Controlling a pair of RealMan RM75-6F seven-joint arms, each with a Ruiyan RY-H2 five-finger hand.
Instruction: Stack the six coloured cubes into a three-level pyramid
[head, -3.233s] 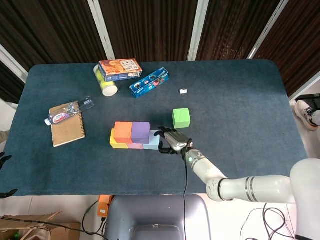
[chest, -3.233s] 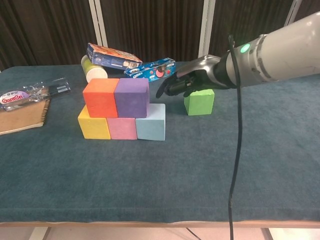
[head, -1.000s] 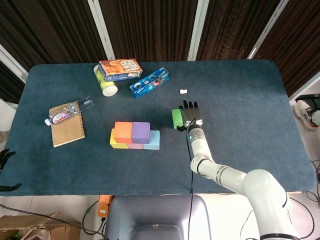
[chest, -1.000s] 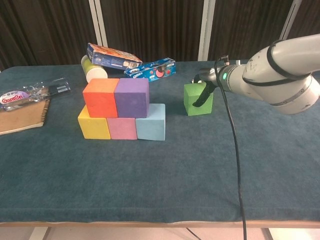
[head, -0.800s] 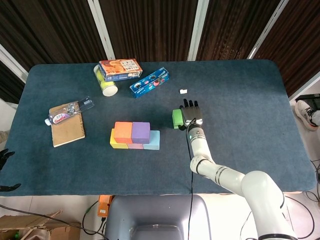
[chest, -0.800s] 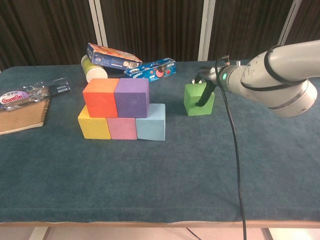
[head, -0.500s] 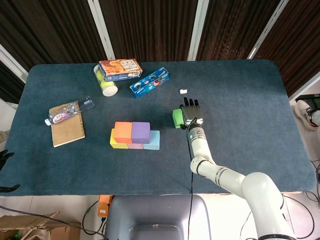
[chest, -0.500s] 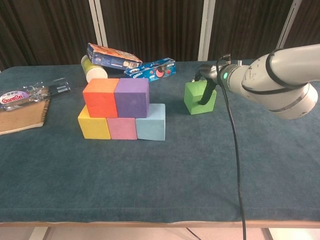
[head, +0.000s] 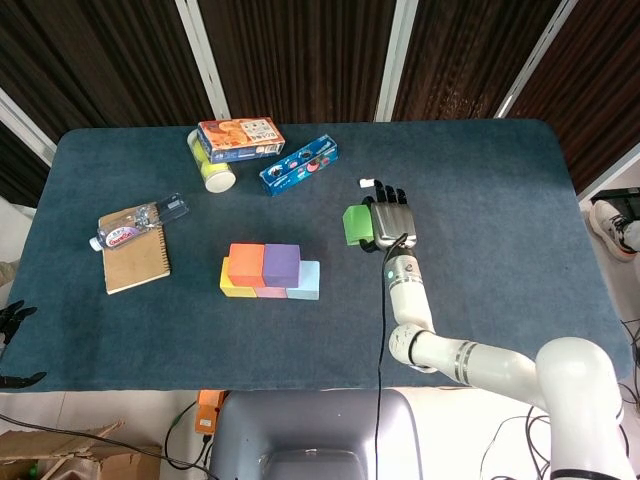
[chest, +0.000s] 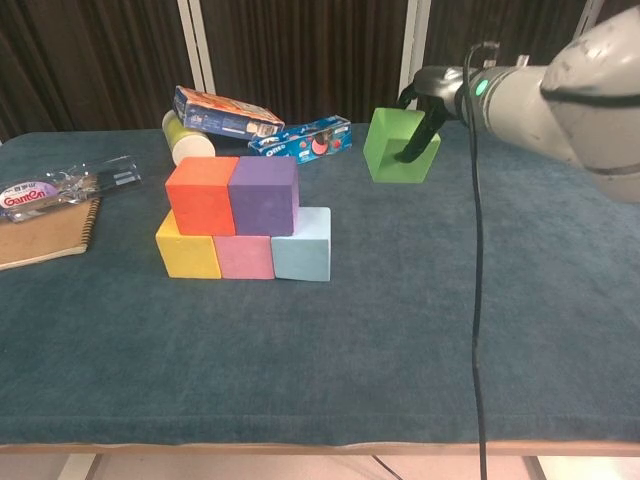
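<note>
5 cubes stood stacked, 3 under 2 (chest: 232, 195); right hand (chest: 425, 105) pinched green cube (chest: 395, 145) aloft at stack's 2 o'clock; apex placement remained; left hand at table's left edge.

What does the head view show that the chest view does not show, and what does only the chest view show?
Only the head view shows the left hand at the table's left edge, a small white piece beyond the right hand, and the whole table outline.

Only the chest view shows the green cube lifted clear of the cloth and tilted, and the yellow cube, pink cube and light blue cube front faces under the orange cube and purple cube.

Both show the right hand gripping the green cube, the snack boxes and the notebook.
</note>
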